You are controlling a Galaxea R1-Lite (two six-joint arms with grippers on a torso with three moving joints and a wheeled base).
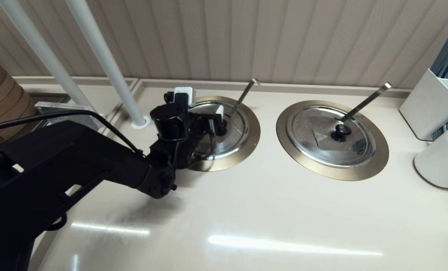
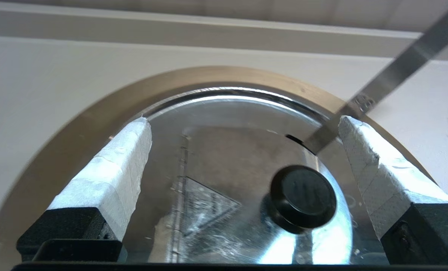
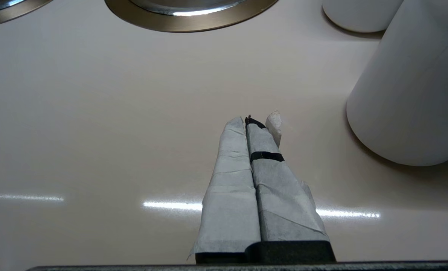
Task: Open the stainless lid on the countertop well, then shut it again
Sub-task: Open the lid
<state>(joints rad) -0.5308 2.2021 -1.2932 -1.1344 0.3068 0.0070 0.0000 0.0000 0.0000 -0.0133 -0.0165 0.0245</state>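
Hovering over the countertop well [image 1: 248, 145], the left gripper [image 2: 243, 124] has its fingers spread wide above the seated stainless lid [image 2: 224, 150], whose black knob [image 2: 303, 196] sits at five o'clock between them. The ladle handle [image 2: 397, 71] crosses at two o'clock. The right gripper [image 3: 252, 124], pressed together, rests over bare counter [image 3: 96, 131].

- The countertop [image 1: 246, 218] holds two round wells side by side: the countertop well [image 1: 251, 140] on the left, the second well [image 1: 378, 158] to its right, the two apart.
- The stainless lid [image 1: 236, 140] sits in the left well; the twin lid [image 1: 323, 140] sits in the right one.
- A ladle handle [image 1: 243, 96] rises through each lid's rim toward the back wall [image 1: 224, 37].
- The left gripper [image 1: 213, 119] hangs over the stainless lid, its fingers [image 2: 115, 165] spread either side of the knob [image 2: 303, 196].
- White containers [image 1: 440, 158] stand at the counter's right edge, right of the second well.
- The right gripper [image 3: 256, 126] hangs over bare countertop, in front of the wells.
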